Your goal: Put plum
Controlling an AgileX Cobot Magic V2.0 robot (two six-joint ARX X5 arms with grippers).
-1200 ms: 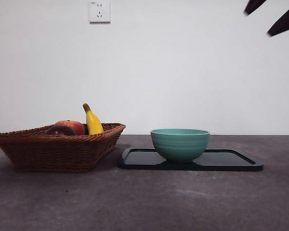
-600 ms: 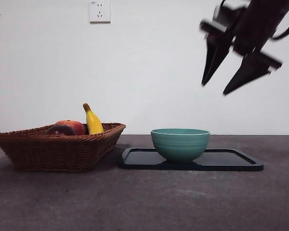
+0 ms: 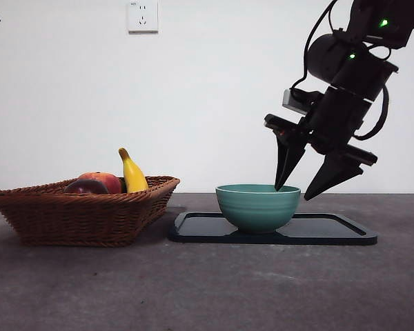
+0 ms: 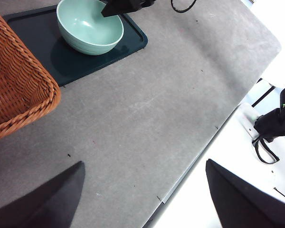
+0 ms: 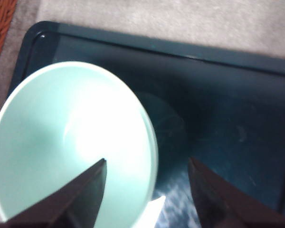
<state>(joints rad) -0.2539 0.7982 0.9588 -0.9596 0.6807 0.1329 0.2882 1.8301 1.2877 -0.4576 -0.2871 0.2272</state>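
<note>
The plum lies dark and glossy in the wicker basket at the left, beside a red apple and a yellow banana. It shows in neither wrist view. My right gripper hangs open over the right rim of the green bowl. In the right wrist view the right gripper straddles that rim, one jaw above the empty bowl and the other above the tray. My left gripper stands open, high over the bare table, holding nothing.
The bowl stands on a dark tray right of the basket. A wall socket sits high on the white wall. The left wrist view shows the table's edge and a basket corner.
The right arm has come down from the top right corner and leftward to the bowl's right rim, jaws still open. Basket, fruit, bowl and tray have not moved.
</note>
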